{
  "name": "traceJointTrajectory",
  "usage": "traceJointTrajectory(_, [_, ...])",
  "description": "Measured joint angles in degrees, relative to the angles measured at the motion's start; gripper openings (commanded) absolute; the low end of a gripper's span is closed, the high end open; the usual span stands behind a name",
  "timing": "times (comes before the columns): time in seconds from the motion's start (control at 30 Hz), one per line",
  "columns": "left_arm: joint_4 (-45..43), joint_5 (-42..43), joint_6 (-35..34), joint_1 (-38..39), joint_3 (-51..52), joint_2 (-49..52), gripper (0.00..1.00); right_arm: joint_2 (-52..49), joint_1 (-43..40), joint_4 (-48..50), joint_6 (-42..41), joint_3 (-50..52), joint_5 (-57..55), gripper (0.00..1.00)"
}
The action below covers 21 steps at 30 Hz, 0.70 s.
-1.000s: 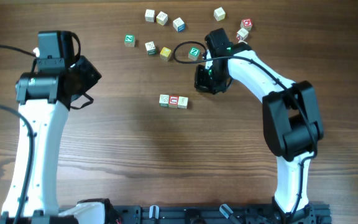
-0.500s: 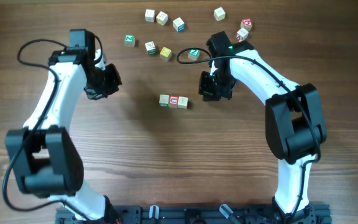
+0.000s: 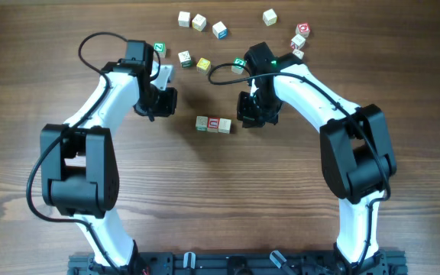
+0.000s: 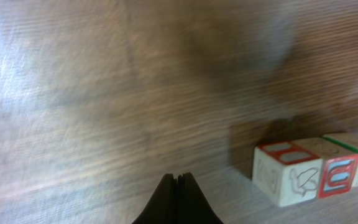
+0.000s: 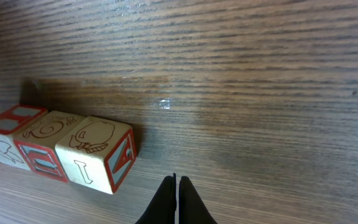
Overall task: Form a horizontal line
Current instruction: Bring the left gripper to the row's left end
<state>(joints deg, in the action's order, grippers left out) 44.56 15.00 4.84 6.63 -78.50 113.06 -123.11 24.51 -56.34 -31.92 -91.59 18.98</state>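
The horizontal line (image 3: 213,124) is a row of three touching letter cubes on the table's middle: pale with green at the left, red-faced in the middle, pale at the right. It also shows in the left wrist view (image 4: 319,171) at the lower right and in the right wrist view (image 5: 58,149) at the lower left. My left gripper (image 3: 165,101) is shut and empty, up and left of the row (image 4: 177,180). My right gripper (image 3: 249,111) is shut and empty, just right of the row (image 5: 176,182).
Several loose cubes lie along the table's far edge: a green one (image 3: 159,48) by my left arm, a yellow one (image 3: 203,64), a blue-faced one (image 3: 219,30), red ones (image 3: 302,30) at the right. A black cable (image 3: 224,72) loops near my right arm.
My left arm has swung in from the far left to just left of the row. My right gripper has shifted slightly down toward the row's right end. The row has not moved.
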Motion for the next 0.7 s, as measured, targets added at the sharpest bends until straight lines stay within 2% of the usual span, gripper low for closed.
traceJointTrajectory(0.33, [-1.4,2.9,7.9,0.1,0.8,1.9,0.04,0.0,0.1,1.9,-2.4,0.4,-0.9,0.04])
traceJointTrajectory(0.53, [-1.6,6.6,8.7,0.1,1.3,4.4,0.04,0.0,0.1,2.6,-2.6,0.4,-1.0,0.05])
traceJointTrajectory(0.7, [-1.6,8.5,9.0,0.1,1.3,4.4,0.04,0.0,0.3,7.1,-2.6,2.4,-1.0,0.05])
